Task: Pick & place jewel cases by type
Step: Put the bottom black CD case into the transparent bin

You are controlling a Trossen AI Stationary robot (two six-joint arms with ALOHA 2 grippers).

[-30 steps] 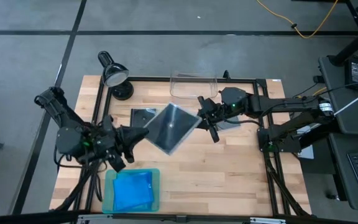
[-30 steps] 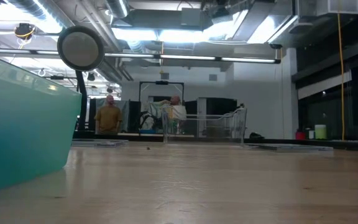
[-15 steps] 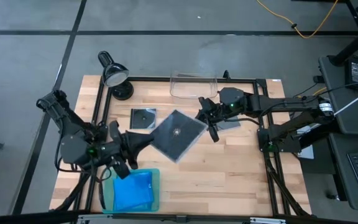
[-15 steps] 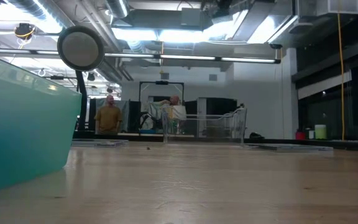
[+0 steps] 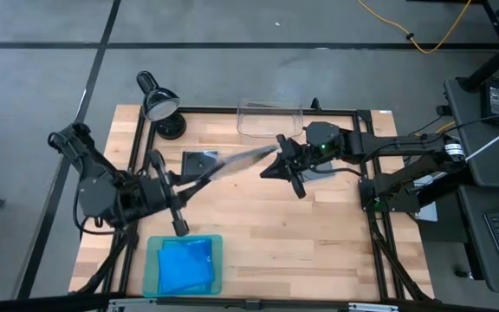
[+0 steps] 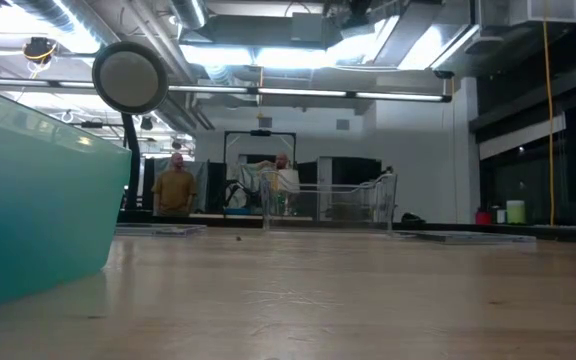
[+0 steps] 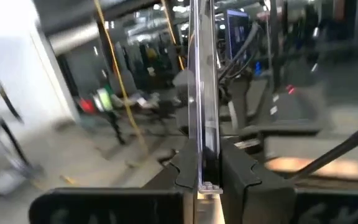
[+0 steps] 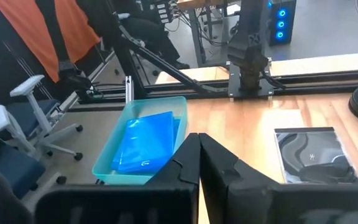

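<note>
My left gripper point(image 5: 191, 182) is shut on a dark grey jewel case point(image 5: 236, 162), which shows edge-on in the high view and in the left wrist view point(image 7: 204, 93). My right gripper point(image 5: 277, 166) is shut beside that case's far end; I see nothing between its fingers point(image 8: 199, 155). A second grey case point(image 5: 200, 161) lies flat on the table and also shows in the right wrist view point(image 8: 309, 155). A third flat case point(image 5: 322, 173) lies under the right arm. Blue cases point(image 5: 184, 264) lie in the teal tray point(image 5: 218, 260). The low view shows no gripper. My left gripper pinches the grey case between its two fingers at the end nearest the table's left side point(image 7: 204, 163). The fingers come level from the left. The case is lifted clear of the table and stands on edge, reaching toward the right gripper.
A clear bin point(image 5: 269, 119) stands at the far edge, and a desk lamp point(image 5: 158, 104) stands at the far left corner. The teal tray sits at the near left point(image 8: 114, 146). Bare wood lies in the table's middle and near right. People stand in the room beyond point(image 6: 176, 187).
My left gripper has rolled about its wrist. The grey case it holds has turned from flat, face up, to standing on edge, still lifted. The right arm has kept its place.
</note>
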